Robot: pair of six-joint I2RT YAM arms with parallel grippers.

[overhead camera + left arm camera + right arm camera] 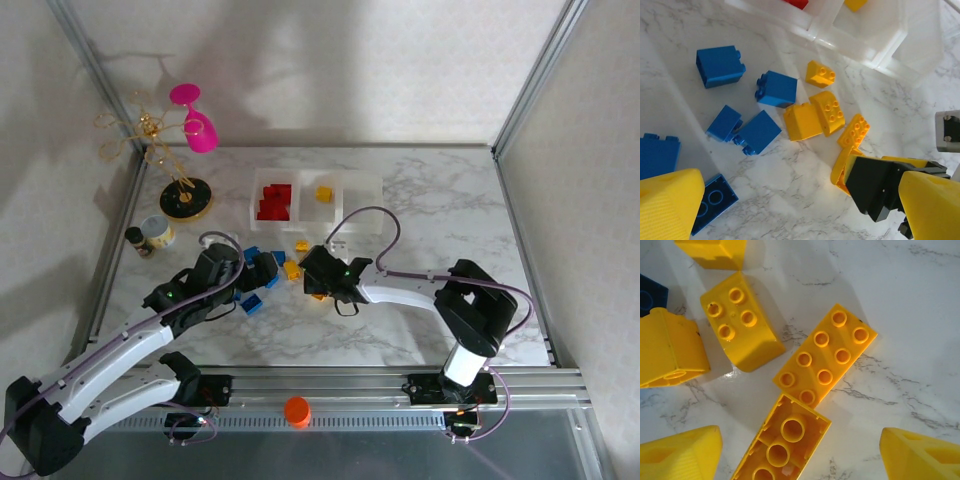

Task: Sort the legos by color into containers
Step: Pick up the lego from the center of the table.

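The marbled bench (430,220) carries the containers (362,198), three joined white bins set at the back. Red legos (273,200) lie in the left bin and a single yellow brick (324,194) in the middle one. The left gripper (800,210) hangs wide open over loose blue bricks (720,65). The right gripper (800,455) is also open, its fingers on either side of an upturned yellow brick (782,440) without touching it. A flat yellow eight-stud brick (825,360) lies just beside that one.
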